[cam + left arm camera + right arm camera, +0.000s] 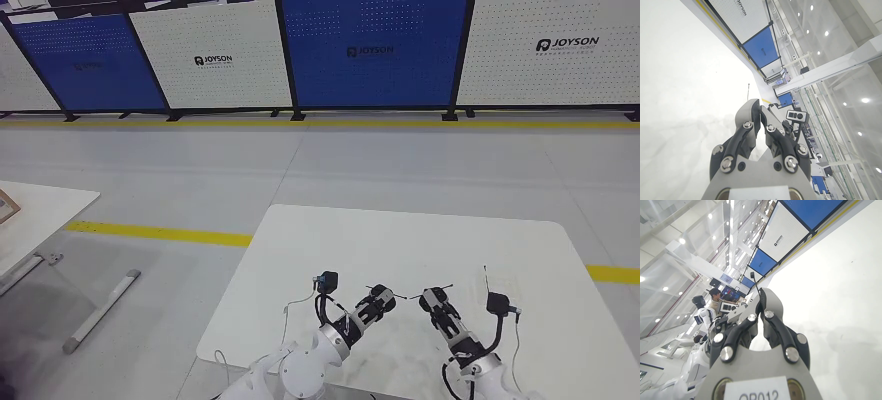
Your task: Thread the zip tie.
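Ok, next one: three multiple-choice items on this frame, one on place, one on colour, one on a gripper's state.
1. The head of the zip tie is: A. on the table B. sticking out past the right gripper fingertips C. on the floor
2. The zip tie is: A. black B. white C. yellow
3. The right gripper is: A. open B. shut on nothing C. shut on the zip tie

B: the head stands beyond the closed tips. A: strap and head are black. C: it clamps the strap.

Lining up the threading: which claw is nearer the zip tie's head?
Right. The right claw grips the strap just short of the head; the left claw is shut on a strap too.
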